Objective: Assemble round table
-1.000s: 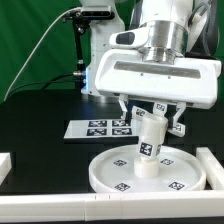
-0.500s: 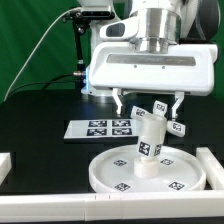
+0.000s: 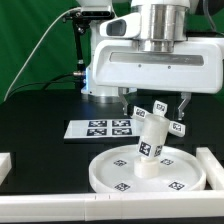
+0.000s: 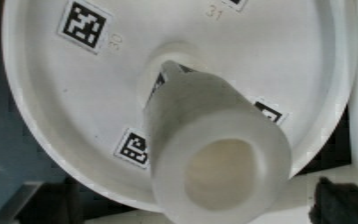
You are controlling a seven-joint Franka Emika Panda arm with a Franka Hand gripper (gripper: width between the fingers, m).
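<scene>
Two fingers (image 3: 127, 99) of the pincer (image 3: 155, 101) hang spread wide with nothing between them: it's open, empty, poised above the leg (image 3: 150, 142). Down on the black bench (image 3: 40, 120) the big round disc (image 3: 108, 172) lies flat, rim up, tags dotted across its face. The short leg stands in the disc's middle, looking a touch off upright, a tag on its side. Just behind the leg's top sits a white tagged piece, the cross-shaped base (image 3: 176, 127) by the look of it; whether it touches the leg, I can't tell. The marker board (image 3: 100, 127) lies flat behind the disc, toward the exterior view's left. A white rail (image 3: 212, 165) runs along the disc's side, at the exterior view's right. From the wrist camera, the leg's (image 4: 211, 130) hollow end faces the lens, the disc (image 4: 69, 120) spread beneath it.
</scene>
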